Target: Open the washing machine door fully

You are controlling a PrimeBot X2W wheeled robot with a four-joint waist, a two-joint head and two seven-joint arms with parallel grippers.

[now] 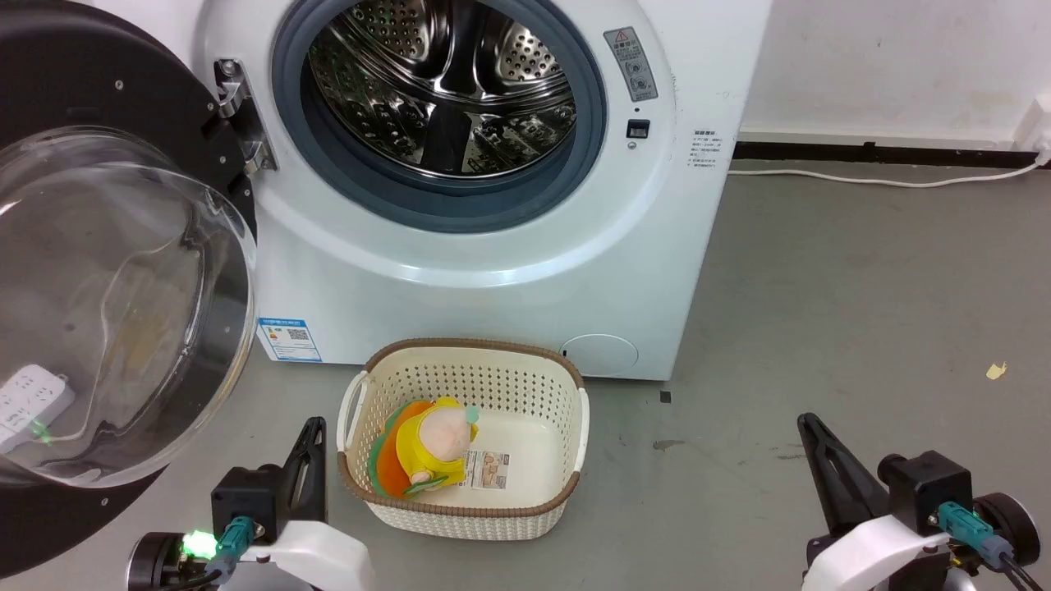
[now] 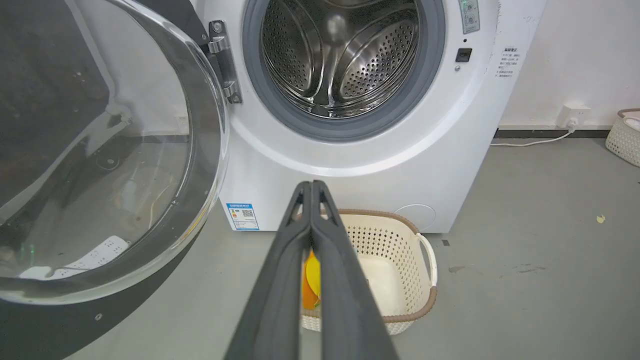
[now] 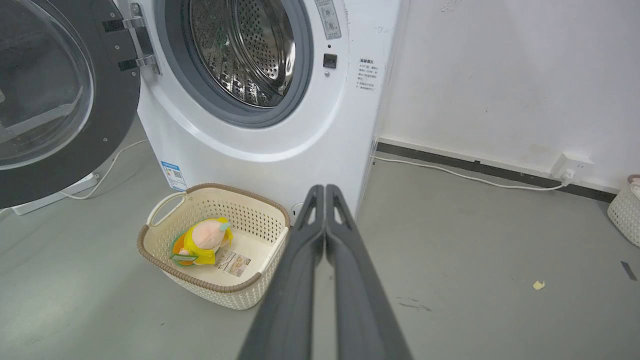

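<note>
The white washing machine (image 1: 460,271) stands with its round opening and steel drum (image 1: 447,78) exposed. Its door (image 1: 107,312), black-rimmed with a clear domed glass bowl, hangs swung wide to the left on a metal hinge (image 1: 238,107). The same door (image 2: 100,165) takes up the left of the left wrist view and reappears as the door (image 3: 55,100) in the right wrist view. My left gripper (image 1: 312,427) is shut at the lower left, apart from the door. My right gripper (image 1: 809,423) is shut at the lower right over bare floor. In both wrist views the fingers (image 2: 312,250) (image 3: 325,250) press together, holding nothing.
A cream perforated basket (image 1: 525,386) with a yellow and orange plush toy (image 1: 431,447) sits on the floor before the machine, between my grippers. A white power strip (image 1: 29,402) shows through the door glass. A white cable (image 1: 887,179) runs along the wall. Another basket (image 3: 625,210) stands far right.
</note>
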